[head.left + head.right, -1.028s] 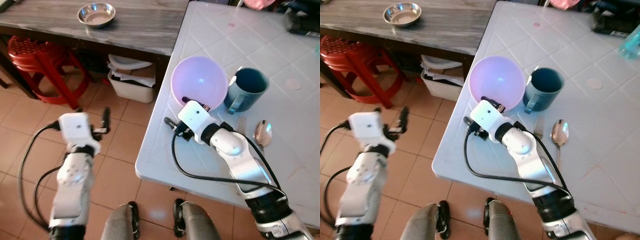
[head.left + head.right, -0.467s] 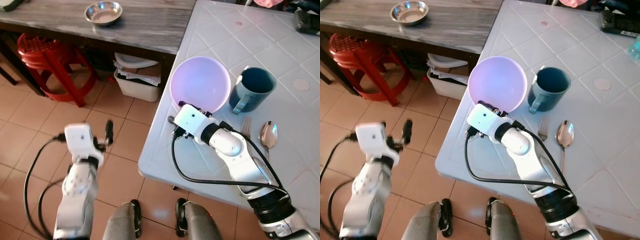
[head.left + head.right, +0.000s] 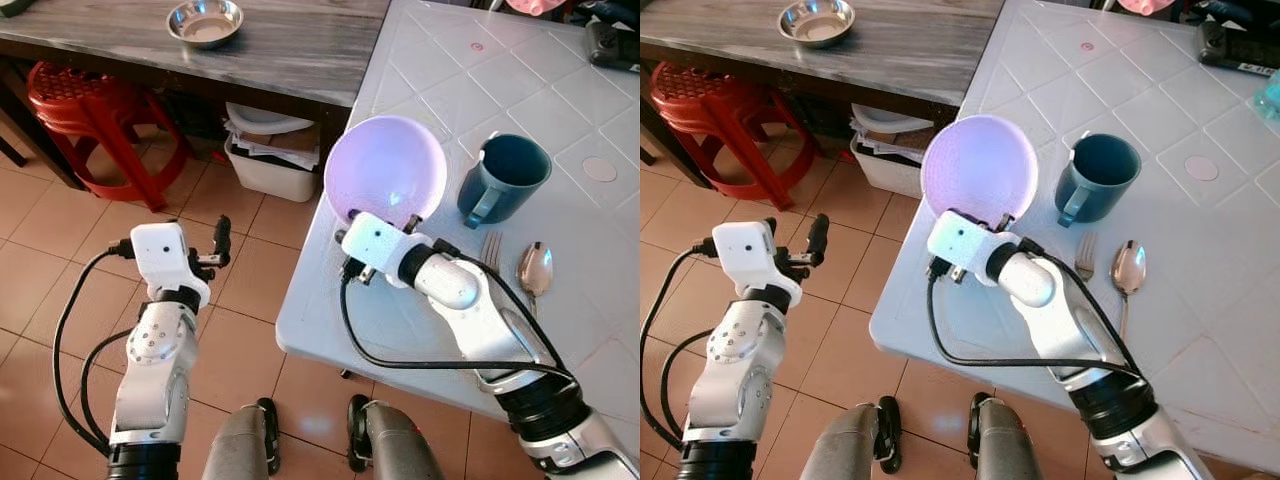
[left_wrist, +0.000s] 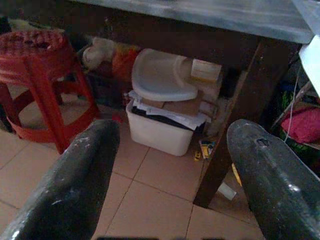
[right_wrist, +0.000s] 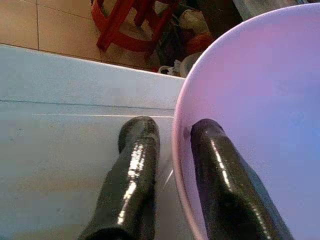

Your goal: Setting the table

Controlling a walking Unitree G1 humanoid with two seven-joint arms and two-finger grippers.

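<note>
A pale purple bowl [image 3: 385, 180] stands upright at the left edge of the white table [image 3: 450, 70]. My right gripper [image 5: 172, 130] is partly open around its near rim, with one finger inside the bowl and the other outside. Just right of the bowl stands a dark blue mug [image 3: 503, 175]. A fork [image 3: 488, 250] and a spoon [image 3: 533, 268] lie side by side in front of the mug. Off the table to the left, my left gripper [image 4: 172, 145] is open and holds nothing above the tiled floor.
A grey wooden table [image 3: 290, 50] at the back left carries a steel bowl [image 3: 204, 22]. Under it are a red stool [image 3: 75, 100] and a white bin of papers [image 3: 272, 160]. A dark object [image 3: 612, 45] lies at the white table's far right.
The purple bowl has shifted left toward the table edge in my right gripper. My left arm has come down a little. The camera has also shifted.
</note>
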